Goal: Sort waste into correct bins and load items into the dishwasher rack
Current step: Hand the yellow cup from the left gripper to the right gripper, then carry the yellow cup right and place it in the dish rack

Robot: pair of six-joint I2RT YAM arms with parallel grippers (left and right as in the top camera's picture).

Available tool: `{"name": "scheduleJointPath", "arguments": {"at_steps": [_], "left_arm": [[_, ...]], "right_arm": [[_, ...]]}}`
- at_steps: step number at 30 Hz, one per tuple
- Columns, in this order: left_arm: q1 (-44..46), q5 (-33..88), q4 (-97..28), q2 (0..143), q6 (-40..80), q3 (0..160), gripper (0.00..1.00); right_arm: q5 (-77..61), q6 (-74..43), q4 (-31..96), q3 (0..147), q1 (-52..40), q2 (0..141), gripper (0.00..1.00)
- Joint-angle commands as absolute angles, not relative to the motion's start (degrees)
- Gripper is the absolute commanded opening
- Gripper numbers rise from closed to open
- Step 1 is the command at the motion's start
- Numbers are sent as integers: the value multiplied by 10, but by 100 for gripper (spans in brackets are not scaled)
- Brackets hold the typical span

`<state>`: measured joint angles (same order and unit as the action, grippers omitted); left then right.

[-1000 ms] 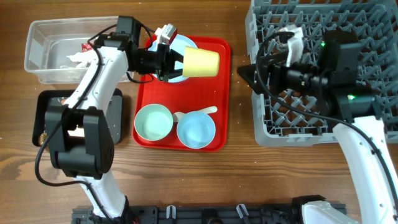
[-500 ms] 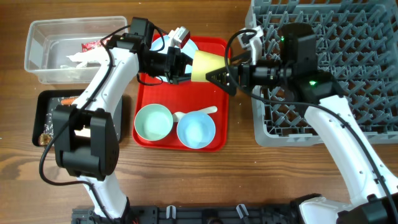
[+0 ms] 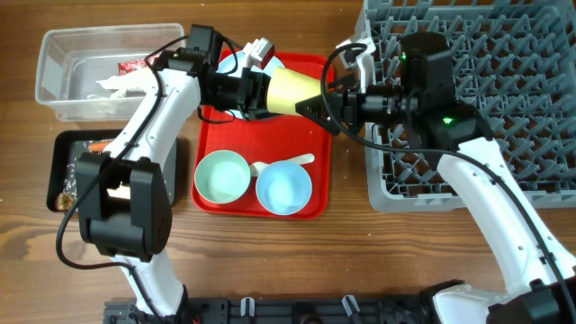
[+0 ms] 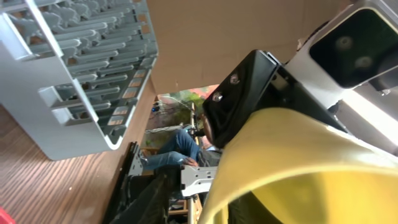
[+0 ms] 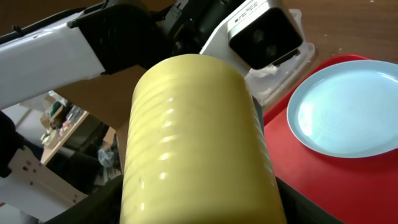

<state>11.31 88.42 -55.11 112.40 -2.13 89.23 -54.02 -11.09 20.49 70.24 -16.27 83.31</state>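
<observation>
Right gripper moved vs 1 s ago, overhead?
Yes. The right gripper moved left: it was over the dishwasher rack, now it is past the rack's left edge, over the red tray, at the yellow cup.

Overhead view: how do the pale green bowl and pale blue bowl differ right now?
Colour: the pale green bowl is mint, the pale blue bowl sky blue. Place: the green one sits left, nearer the black tray; the blue one right, nearer the dishwasher rack. The white spoon lies partly under the blue bowl's rim; contact with the green bowl is unclear. Both stand upright, empty, on the red tray.
</observation>
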Motion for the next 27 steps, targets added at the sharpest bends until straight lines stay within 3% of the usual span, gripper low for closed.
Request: {"name": "scheduleJointPath", "arguments": {"at_steps": [1,7,11,21,27], "left_arm": [[115,876,-551,1112,-28,900,32],[114,858,-551,1112,-28,900,36],[114,784,-551,1112,-28,900,38],[114,511,-580,1112,-25,900,40],[115,458,-582,1112,-26,900,40]], "right_arm": [[-553,-104,222,704,-131,826,62],[-521,-84,303,704,-58,821,62],[-474,-106,369,704,2,792,63],[-61,-146,729,791,34,733,65],[66,-200,796,791,34,749,65]]}}
